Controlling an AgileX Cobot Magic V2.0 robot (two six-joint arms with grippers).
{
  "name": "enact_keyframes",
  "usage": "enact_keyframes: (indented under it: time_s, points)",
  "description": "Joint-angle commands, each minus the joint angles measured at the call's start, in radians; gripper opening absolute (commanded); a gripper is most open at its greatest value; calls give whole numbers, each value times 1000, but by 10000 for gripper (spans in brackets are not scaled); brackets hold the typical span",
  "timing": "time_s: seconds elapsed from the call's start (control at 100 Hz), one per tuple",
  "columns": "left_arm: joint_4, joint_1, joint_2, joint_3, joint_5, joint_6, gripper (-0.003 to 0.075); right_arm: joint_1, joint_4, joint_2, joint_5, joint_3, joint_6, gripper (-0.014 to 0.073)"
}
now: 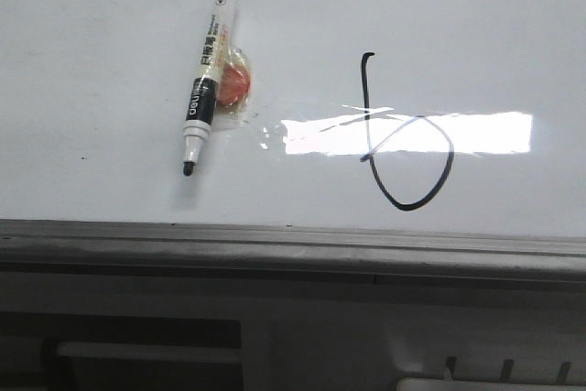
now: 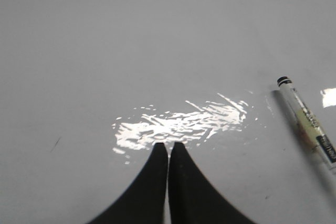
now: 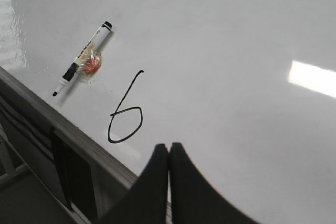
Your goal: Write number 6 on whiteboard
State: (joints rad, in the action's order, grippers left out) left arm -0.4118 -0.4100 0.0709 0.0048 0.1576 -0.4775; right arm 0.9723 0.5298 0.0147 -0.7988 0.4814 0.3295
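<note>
The number 6 (image 1: 400,148) is drawn in thin black line on the whiteboard (image 1: 101,61), right of centre; it also shows in the right wrist view (image 3: 126,119). A black-and-white marker (image 1: 208,75) with its tip uncapped lies on the board to the left, over a red round piece in clear tape (image 1: 235,84). The marker also shows in the left wrist view (image 2: 310,127) and the right wrist view (image 3: 84,57). My left gripper (image 2: 168,144) is shut and empty above bare board. My right gripper (image 3: 169,145) is shut and empty, near the board's front edge. Neither gripper shows in the front view.
The whiteboard's grey metal frame edge (image 1: 293,244) runs along the front. Below it are dark slots and a light panel (image 1: 146,354). A bright glare patch (image 1: 476,133) crosses the 6's loop.
</note>
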Motion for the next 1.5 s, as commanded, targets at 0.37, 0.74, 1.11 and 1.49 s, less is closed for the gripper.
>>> enact_keyframes:
  time_s: [0.37,0.74,1.11,1.49]
  points:
    - [231,318,-106,45,-455,383,-19,-7,37,8,68,19,-1,-54]
    - [231,318,-106,45,-455,383,-19,-7,37,8,68,19,-1,-53]
    - [231,318,-106,45,-455,383,-19,-7,37,8,68,19,-1,-53]
    - [231,318,-106,45,-455,383,-19,-135,-63,5,386,-155,-51,-54]
